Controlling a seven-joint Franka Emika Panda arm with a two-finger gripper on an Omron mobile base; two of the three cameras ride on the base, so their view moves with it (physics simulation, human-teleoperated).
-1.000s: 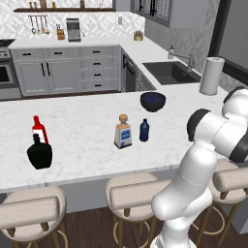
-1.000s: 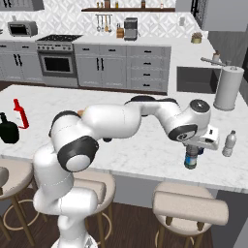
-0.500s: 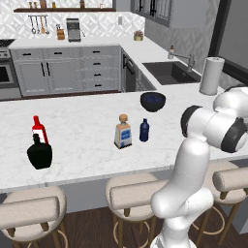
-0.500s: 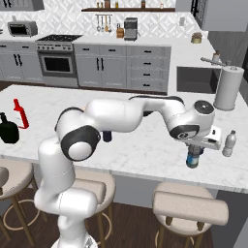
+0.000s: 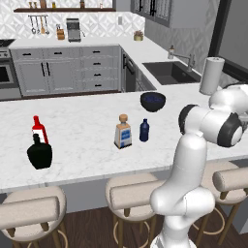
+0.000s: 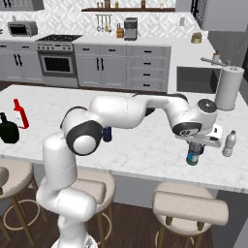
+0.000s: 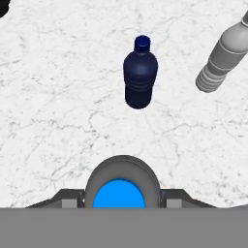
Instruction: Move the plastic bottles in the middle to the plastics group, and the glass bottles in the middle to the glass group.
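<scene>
My gripper [image 6: 196, 144] is shut on the clear greyish plastic bottle [image 6: 193, 156] with a blue label band, held upright at the counter's right end. In the hand view its blue cap [image 7: 119, 194] sits between my gripper's [image 7: 121, 199] tips. Just beyond stand the plastics group's dark-blue bottle [image 7: 140, 77] and pale grey bottle [image 7: 223, 55], the latter also at the right [image 6: 229, 143]. In the middle stand the cork-stoppered glass bottle [image 5: 123, 133] and a dark blue plastic bottle [image 5: 144, 130]. The glass group, a red bottle [image 5: 38, 130] and a squat black bottle [image 5: 39, 152], is far left.
A dark blue bowl [image 5: 153, 100] sits behind the middle bottles. A paper towel roll [image 5: 212, 75] stands by the sink [image 5: 169, 71] at the back right. Stools [image 6: 189, 206] line the counter's near edge. White marble counter [image 5: 82, 121] lies bare between the groups.
The arm's elbow has swung a little forward. The held bottle stays almost where it was, near the pale bottle.
</scene>
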